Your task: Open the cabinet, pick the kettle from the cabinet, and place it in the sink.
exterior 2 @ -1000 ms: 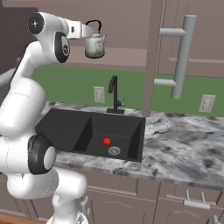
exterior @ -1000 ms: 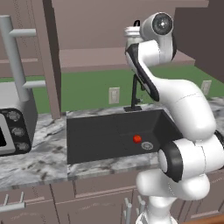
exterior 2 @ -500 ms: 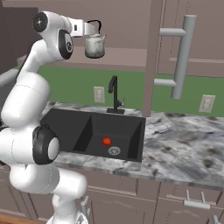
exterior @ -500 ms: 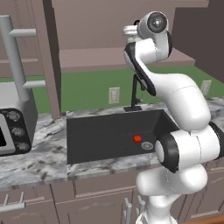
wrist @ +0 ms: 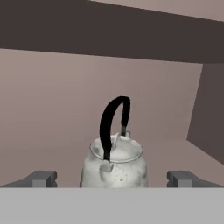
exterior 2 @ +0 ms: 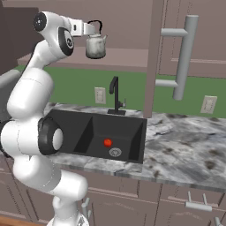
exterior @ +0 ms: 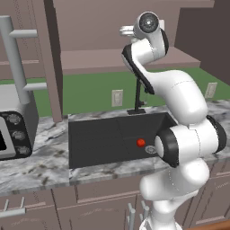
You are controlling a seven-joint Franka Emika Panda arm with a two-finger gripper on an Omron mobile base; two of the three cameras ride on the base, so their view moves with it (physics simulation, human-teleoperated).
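I have the cabinet open, its doors swung wide, and the arm reaches up into it at shelf height. Well below the jaws lies the sink, dark and set in the desk, with a small red ball near its drain; that is where the load has to end up, so the drop is straight down and a little back toward me.

The gripper stands fully spread and grips nothing. In the hand view each fingertip sits well out to one side, with the kettle dead centre between them and just ahead, upright on the shelf. Its black arched handle runs away from me, almost edge-on to the jaws, so the squat body, not the handle, is what the pads would meet. From the right base view the kettle sits just past the end of the hand, close but, as far as I can judge, not yet touched.

Against the picture of half a second ago, the arm has pushed forward and the wrist now sits nearer the kettle. The kettle itself has not moved on its shelf, and the jaws are as wide as they were.

My judgement: a short advance, then close across the body.
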